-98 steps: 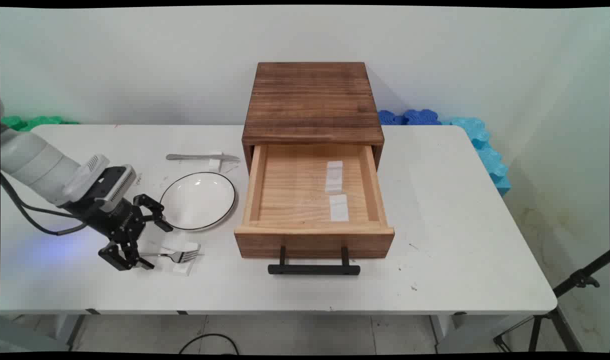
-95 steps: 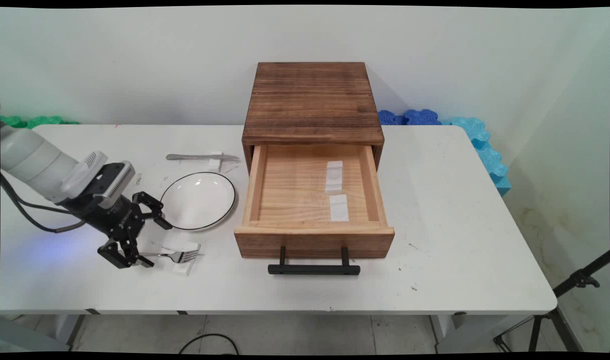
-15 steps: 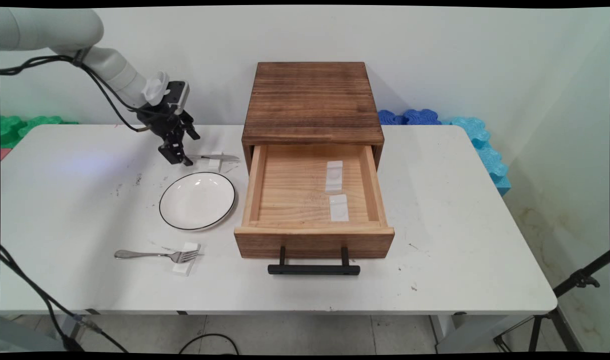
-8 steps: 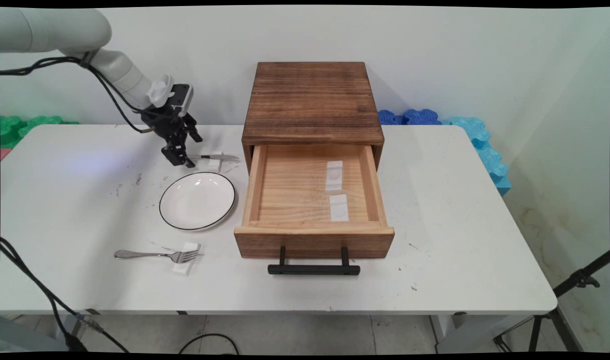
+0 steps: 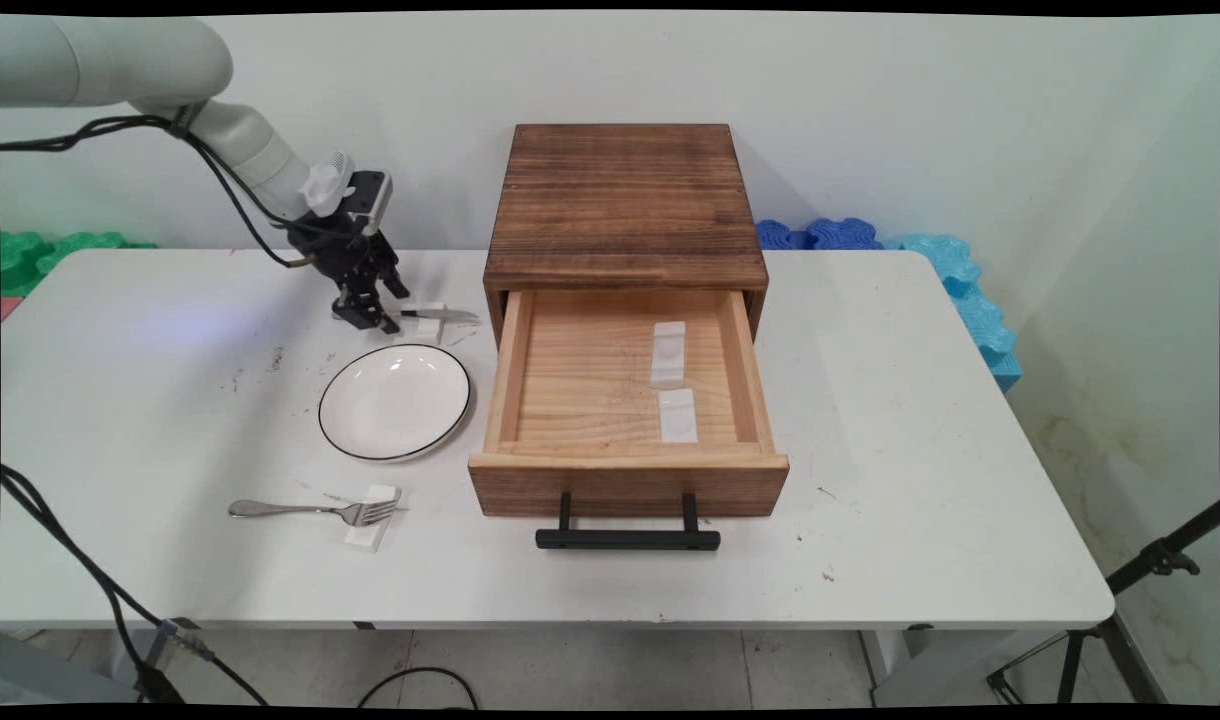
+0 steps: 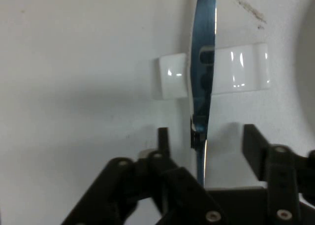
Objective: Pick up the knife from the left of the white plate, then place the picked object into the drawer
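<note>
Here the gripper (image 6: 203, 136) has its jaws spread wide, the knife (image 6: 203, 77) handle between them with room on both sides. Just beyond, the blade crosses a white rest (image 6: 236, 75); the plate (image 5: 394, 402) lies aside.

A white table (image 5: 920, 420) stands against a plain pale wall (image 5: 370, 120), grey tiled floor (image 5: 610, 665) beneath.

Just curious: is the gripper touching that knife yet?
Apart. The hand view shows the gripper open, with white table on both sides of the knife.
</note>
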Action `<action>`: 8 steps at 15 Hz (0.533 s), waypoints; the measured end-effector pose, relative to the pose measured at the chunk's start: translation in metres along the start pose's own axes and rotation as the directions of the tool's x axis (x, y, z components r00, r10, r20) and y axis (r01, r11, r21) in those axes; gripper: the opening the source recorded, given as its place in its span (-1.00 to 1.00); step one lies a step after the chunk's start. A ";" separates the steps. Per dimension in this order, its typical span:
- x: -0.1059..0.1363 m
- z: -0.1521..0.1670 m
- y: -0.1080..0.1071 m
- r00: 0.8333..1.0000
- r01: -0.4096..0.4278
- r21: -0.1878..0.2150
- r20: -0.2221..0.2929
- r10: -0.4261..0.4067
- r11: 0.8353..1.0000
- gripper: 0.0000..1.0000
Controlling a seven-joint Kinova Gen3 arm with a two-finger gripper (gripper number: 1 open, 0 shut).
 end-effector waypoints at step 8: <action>0.000 0.006 0.002 1.000 -0.006 -0.008 0.009 0.006 1.000 -1.00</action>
